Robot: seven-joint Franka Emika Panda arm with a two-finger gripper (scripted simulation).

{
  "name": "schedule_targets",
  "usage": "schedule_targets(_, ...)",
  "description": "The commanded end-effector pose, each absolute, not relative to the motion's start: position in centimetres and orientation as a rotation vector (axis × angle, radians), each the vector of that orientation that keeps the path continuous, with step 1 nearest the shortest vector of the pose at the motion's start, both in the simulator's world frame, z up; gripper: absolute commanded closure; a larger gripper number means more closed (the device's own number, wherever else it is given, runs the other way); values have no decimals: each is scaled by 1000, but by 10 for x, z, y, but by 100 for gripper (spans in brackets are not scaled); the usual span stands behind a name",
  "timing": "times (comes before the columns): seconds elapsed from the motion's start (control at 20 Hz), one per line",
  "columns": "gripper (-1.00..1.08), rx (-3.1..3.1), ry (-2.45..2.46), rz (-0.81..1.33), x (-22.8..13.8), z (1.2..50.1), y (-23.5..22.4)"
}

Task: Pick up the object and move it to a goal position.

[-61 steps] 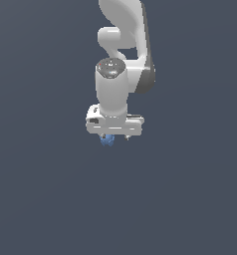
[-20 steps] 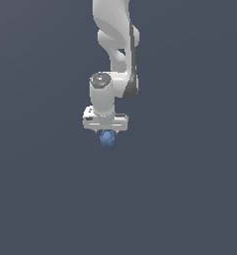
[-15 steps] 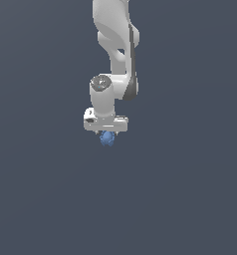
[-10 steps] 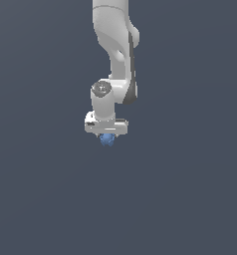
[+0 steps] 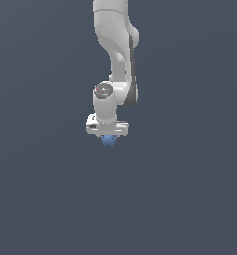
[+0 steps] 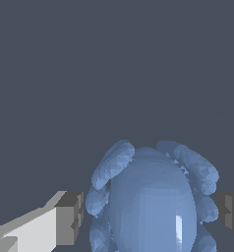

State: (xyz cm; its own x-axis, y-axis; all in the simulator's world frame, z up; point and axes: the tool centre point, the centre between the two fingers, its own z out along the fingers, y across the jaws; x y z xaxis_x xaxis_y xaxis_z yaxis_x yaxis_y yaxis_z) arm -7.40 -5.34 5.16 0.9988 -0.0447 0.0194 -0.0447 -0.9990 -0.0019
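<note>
Glossy white arm (image 5: 115, 45) with dark joint seams; white tool (image 5: 108, 140) has grey pads (image 6: 70, 217).

Flat, even simulator lighting throughout; uniform dull grey-blue background, no cast shadows visible. Soft shading down one side of the arm (image 5: 115, 45). Narrow bright glare streak on the object (image 6: 153, 202) in the wrist view, facets crisp. Slightly soft in the exterior view. No blur or edge distortion.
</note>
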Motion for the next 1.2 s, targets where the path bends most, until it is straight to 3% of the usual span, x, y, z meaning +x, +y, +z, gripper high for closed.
schedule_targets(0.0, 108, -3140, 86, 0, -81, 41, -59)
schedule_targets(0.65, 108, -3139, 73, -26, -74, 63, -48)
schedule_targets(1.15, 108, -3140, 76, -21, -69, 127, -21)
